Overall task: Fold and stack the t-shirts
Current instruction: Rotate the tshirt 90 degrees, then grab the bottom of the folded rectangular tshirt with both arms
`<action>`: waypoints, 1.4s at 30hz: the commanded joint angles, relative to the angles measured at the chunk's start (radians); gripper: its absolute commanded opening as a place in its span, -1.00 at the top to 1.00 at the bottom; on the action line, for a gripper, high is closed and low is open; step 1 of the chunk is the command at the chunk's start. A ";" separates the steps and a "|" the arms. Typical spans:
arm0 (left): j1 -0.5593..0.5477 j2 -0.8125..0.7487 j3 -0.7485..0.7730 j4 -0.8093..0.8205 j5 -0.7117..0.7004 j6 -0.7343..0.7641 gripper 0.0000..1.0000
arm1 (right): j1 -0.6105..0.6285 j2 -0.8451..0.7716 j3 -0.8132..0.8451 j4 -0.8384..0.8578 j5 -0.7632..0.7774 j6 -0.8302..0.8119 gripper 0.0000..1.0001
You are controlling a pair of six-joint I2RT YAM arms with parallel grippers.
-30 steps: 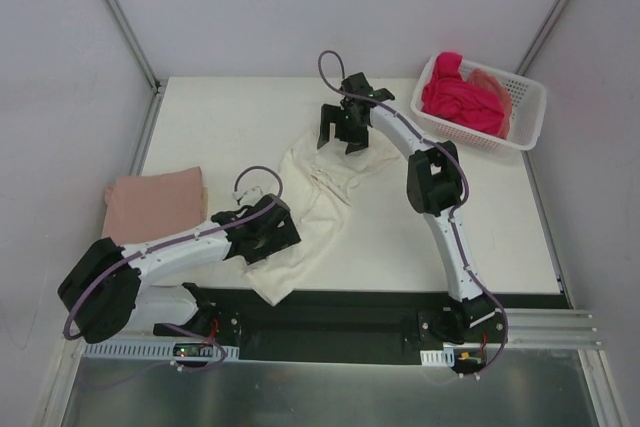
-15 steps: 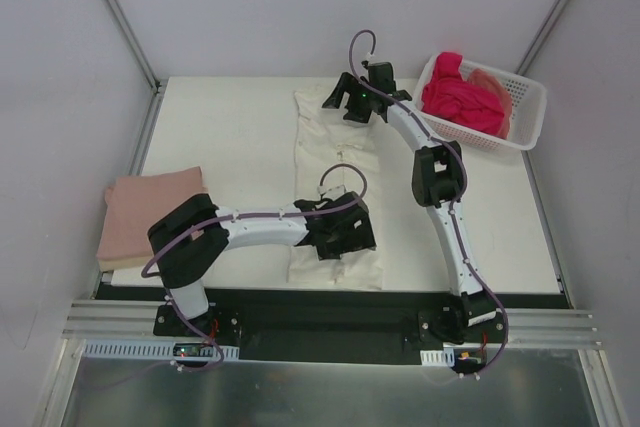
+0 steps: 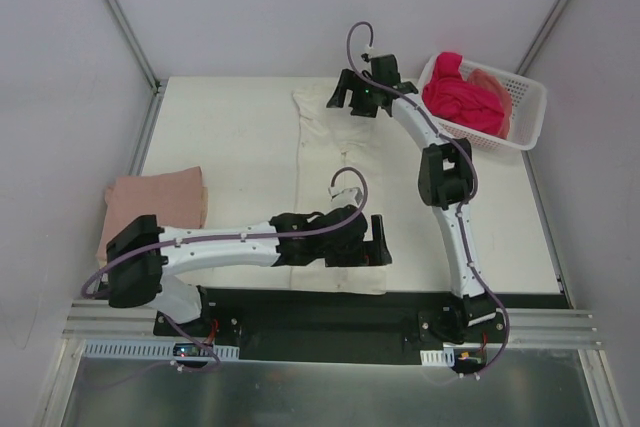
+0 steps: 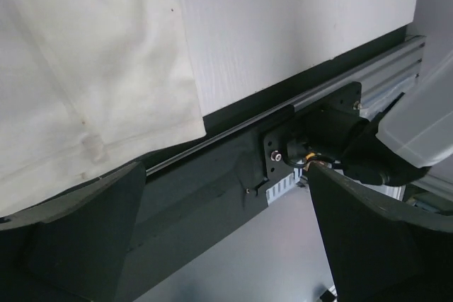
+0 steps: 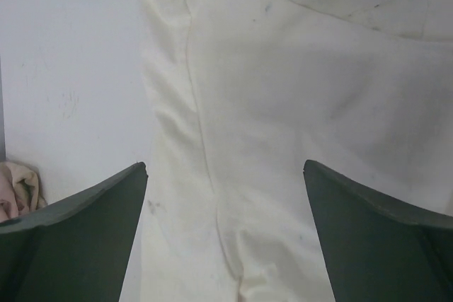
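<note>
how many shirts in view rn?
3: pink shirt folded at left, magenta shirt and peach shirt in the basket. More may be buried there.

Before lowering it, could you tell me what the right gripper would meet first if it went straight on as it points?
The cream-white pair of trousers: it fills the view ahead of the open right gripper, with nothing in front, though how far off it lies is unclear.

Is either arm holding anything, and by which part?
Nothing is held: left gripper and right gripper both have fingers spread open; the cream trousers lie flat, ungripped.
</note>
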 commanded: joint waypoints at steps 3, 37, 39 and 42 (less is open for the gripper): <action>0.007 -0.221 -0.144 -0.107 -0.113 0.063 -0.99 | 0.021 -0.474 -0.206 -0.161 0.130 -0.178 -0.93; 0.206 -0.303 -0.525 -0.107 0.076 -0.071 0.80 | 0.364 -1.918 -1.990 -0.235 0.221 0.276 -0.94; 0.205 -0.309 -0.542 -0.095 0.088 -0.079 0.88 | 0.415 -1.883 -1.987 -0.214 0.218 0.322 -0.82; 0.205 -0.327 -0.562 -0.092 0.094 -0.097 1.00 | 0.490 -1.838 -1.967 -0.209 0.274 0.373 -0.55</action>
